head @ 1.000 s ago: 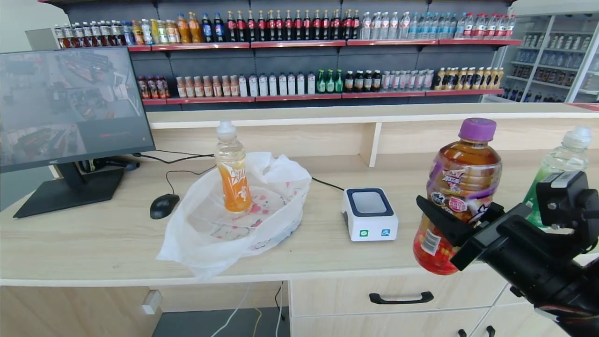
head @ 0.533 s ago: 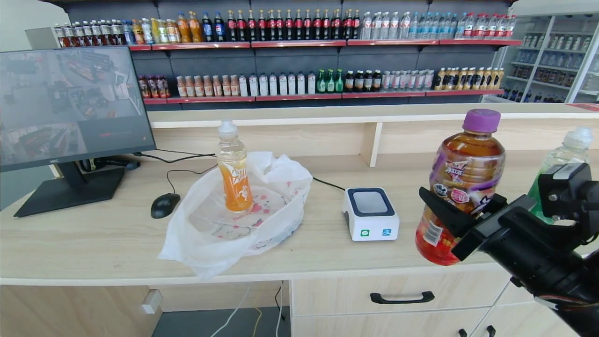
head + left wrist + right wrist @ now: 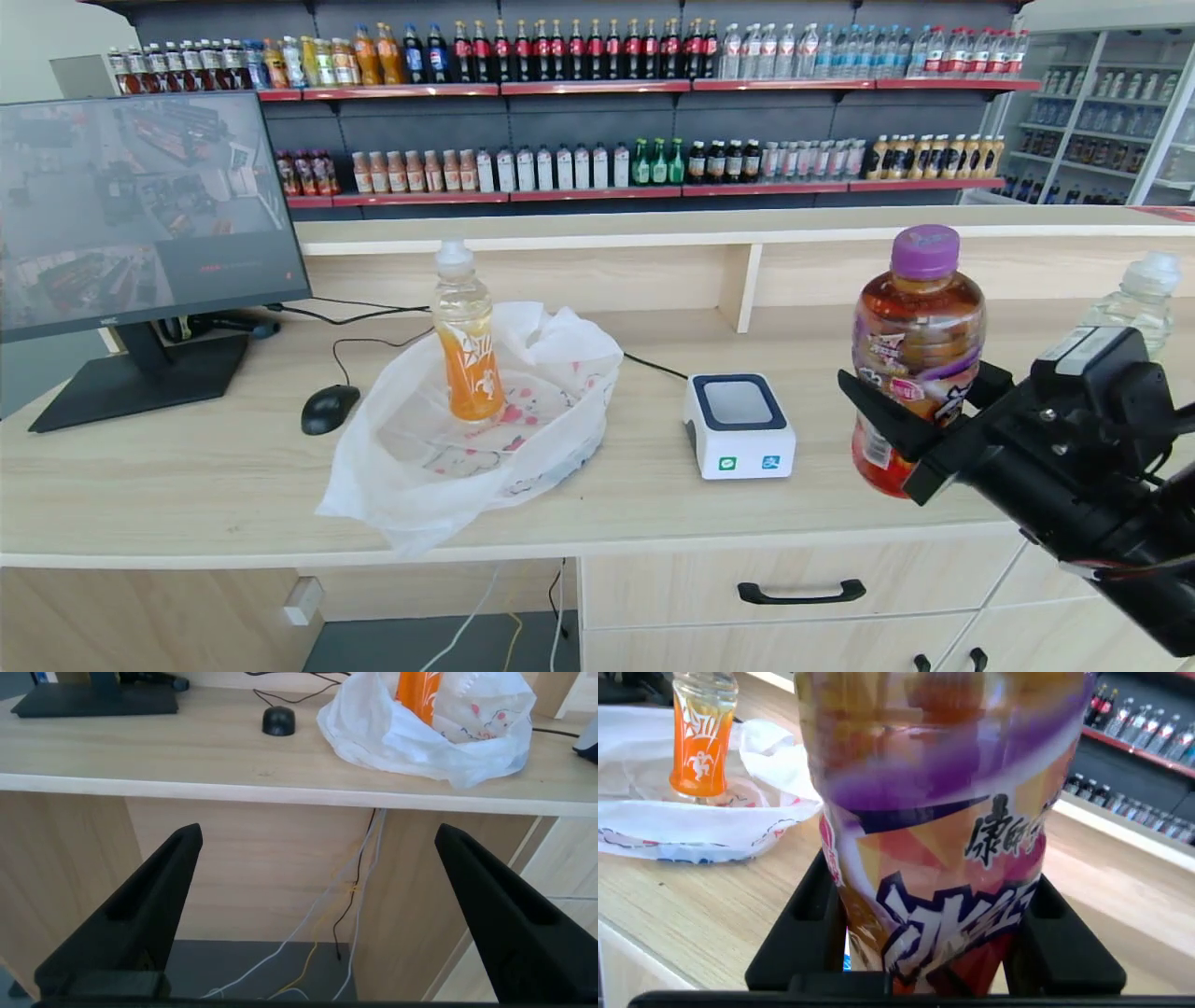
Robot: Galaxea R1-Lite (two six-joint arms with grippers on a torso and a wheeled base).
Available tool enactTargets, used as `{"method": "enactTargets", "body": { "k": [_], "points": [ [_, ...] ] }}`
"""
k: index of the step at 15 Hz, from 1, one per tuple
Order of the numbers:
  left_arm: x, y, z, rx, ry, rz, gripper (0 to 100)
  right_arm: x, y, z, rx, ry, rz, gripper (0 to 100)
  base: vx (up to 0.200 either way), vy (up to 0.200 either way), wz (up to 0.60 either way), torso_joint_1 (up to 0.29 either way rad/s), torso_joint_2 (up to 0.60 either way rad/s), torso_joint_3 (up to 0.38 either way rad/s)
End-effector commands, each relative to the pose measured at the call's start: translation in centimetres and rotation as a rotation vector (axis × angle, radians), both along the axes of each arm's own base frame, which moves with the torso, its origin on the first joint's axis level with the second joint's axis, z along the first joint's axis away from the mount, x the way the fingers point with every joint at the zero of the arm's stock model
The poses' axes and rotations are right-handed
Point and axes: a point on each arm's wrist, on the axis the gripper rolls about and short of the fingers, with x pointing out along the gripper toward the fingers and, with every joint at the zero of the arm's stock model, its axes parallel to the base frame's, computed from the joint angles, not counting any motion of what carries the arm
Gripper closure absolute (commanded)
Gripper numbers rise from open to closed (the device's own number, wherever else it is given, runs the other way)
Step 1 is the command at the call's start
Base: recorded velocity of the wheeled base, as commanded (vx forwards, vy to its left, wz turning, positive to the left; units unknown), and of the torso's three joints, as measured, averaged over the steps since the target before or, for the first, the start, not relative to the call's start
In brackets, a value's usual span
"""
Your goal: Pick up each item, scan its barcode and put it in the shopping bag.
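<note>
Right now the right gripper [image 3: 920,401] is clamped on the purple-capped bottle [image 3: 920,317], with one black finger on each side of its lower half. The bottle stands upright in the air, lifted off the counter [image 3: 187,476]. It is to the right of the white scanner [image 3: 739,425], near it but not over its dark window. In the right wrist view the bottle's label [image 3: 943,831] sits squarely between the fingers.

The shopping bag [image 3: 551,373] lies open and slumped on the counter to the left of the scanner. An orange bottle [image 3: 465,336] with a white cap stands upright inside it. Behind the right arm, a clear bottle [image 3: 1139,294] stands on the counter (its lower part is hidden by the arm).

The left gripper [image 3: 318,840] has its fingers spread wide with nothing between them. It sits low in front of the counter, below the top edge, facing the cables that hang underneath.

A black mouse [image 3: 329,408] rests just left of the bag, and a monitor [image 3: 140,205] stands at the far left.
</note>
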Motion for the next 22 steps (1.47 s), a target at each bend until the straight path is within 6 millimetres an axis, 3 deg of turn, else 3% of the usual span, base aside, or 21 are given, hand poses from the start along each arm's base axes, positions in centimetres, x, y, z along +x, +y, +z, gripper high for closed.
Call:
{"method": "enactTargets", "body": {
  "k": [1, 6, 11, 15, 22],
  "points": [
    [0.0, 0.0, 0.0, -0.001, 0.000, 0.000, 0, 1.8, 0.9, 0.4, -0.065, -0.063, -0.010, 100, 0.000, 0.000, 0.00, 0.000, 0.00, 0.000],
    [0.0, 0.0, 0.0, -0.001, 0.000, 0.000, 0, 6.1, 3.2, 1.9, -0.317, -0.328, 0.044, 100, 0.000, 0.000, 0.00, 0.000, 0.00, 0.000],
    [0.0, 0.0, 0.0, -0.001, 0.000, 0.000, 0, 7.4, 3.6, 0.5, -0.486, -0.422, 0.125, 100, 0.000, 0.000, 0.00, 0.000, 0.00, 0.000],
    [0.0, 0.0, 0.0, -0.001, 0.000, 0.000, 0, 8.4, 1.6, -0.1, -0.581, -0.484, 0.169, 100, 0.000, 0.000, 0.00, 0.000, 0.00, 0.000],
    [0.0, 0.0, 0.0, -0.001, 0.000, 0.000, 0, 9.6, 1.9, -1.6, -0.709, -0.590, 0.262, 100, 0.000, 0.000, 0.00, 0.000, 0.00, 0.000]
  ]
}}
